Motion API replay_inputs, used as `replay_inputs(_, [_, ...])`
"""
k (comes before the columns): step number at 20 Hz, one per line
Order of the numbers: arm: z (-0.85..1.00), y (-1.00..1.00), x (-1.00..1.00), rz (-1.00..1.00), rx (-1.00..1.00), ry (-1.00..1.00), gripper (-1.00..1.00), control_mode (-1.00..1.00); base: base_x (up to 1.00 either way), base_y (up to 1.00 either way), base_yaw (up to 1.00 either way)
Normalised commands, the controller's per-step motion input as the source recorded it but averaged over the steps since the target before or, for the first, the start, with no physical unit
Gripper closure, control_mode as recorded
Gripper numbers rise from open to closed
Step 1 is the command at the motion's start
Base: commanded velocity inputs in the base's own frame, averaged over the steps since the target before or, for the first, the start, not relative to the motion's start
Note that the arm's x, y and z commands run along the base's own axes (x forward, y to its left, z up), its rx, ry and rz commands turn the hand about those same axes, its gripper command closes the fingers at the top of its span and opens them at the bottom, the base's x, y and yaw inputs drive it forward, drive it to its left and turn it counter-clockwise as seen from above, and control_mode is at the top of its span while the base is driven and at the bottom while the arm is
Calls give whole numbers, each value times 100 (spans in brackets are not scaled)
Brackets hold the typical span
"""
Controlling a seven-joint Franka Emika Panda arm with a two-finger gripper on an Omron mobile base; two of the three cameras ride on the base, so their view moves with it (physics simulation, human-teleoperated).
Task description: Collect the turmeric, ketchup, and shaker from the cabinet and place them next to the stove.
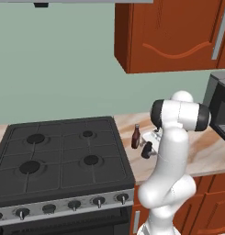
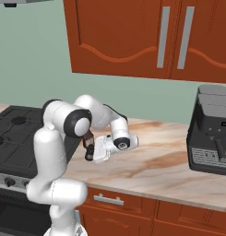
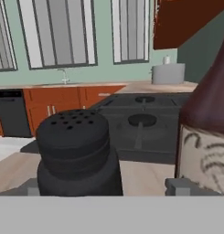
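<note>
The small black shaker (image 3: 74, 153) stands on the marble counter (image 1: 210, 156) just right of the stove (image 1: 63, 156), between the wide-apart fingertips of my gripper (image 3: 104, 189). The gripper (image 1: 147, 148) is open, and a gap shows between the shaker (image 1: 146, 150) and the right finger. The dark red ketchup (image 1: 136, 136) stands upright on the counter next to the shaker, close by the stove's right edge. In the hand view the ketchup (image 3: 207, 128) rises at the right. The turmeric is out of view, and the cabinet hangs on the wall above the counter.
A dark grey espresso machine (image 2: 211, 133) stands on the counter to the right. Red-brown arched wall doors with grey handles (image 2: 172, 37) hang above. Bare marble (image 2: 151, 166) lies between my arm and the machine.
</note>
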Motion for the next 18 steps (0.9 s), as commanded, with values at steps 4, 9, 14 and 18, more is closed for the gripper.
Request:
replay_inputs(4, [22,0,-16,2,0,0,-100,-100,0,0,0])
replay_inputs(9, [20,1,-11,0,0,0,-100,-100,0,0,0])
replay_inputs(14, [40,0,-21,0,0,-6,-100,-100,0,0,0])
replay_inputs(18, [56,-2,-38,0,0,-11,-100,-100,0,0,0])
